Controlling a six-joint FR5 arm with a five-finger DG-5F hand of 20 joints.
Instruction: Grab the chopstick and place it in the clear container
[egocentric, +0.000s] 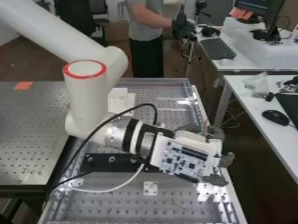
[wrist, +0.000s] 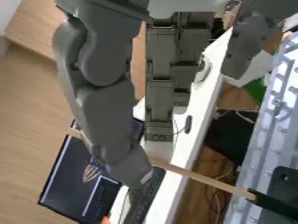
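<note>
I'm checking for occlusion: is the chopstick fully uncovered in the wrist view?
No, one of the fingers covers part of the chopstick, with wood showing on either side.

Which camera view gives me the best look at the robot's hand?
The wrist view: the dark grey hand is close up, crossing in front of the chopstick. The high view shows the hand smaller and from above, at the arm's end, partly behind a circuit board.

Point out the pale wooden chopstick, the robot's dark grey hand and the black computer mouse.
Pale wooden chopstick (wrist: 199, 177): wrist view, on its bare wooden shaft.
Dark grey hand (wrist: 159, 95): wrist view, on a finger.
Black computer mouse (egocentric: 275, 117): high view, on its top.
</note>
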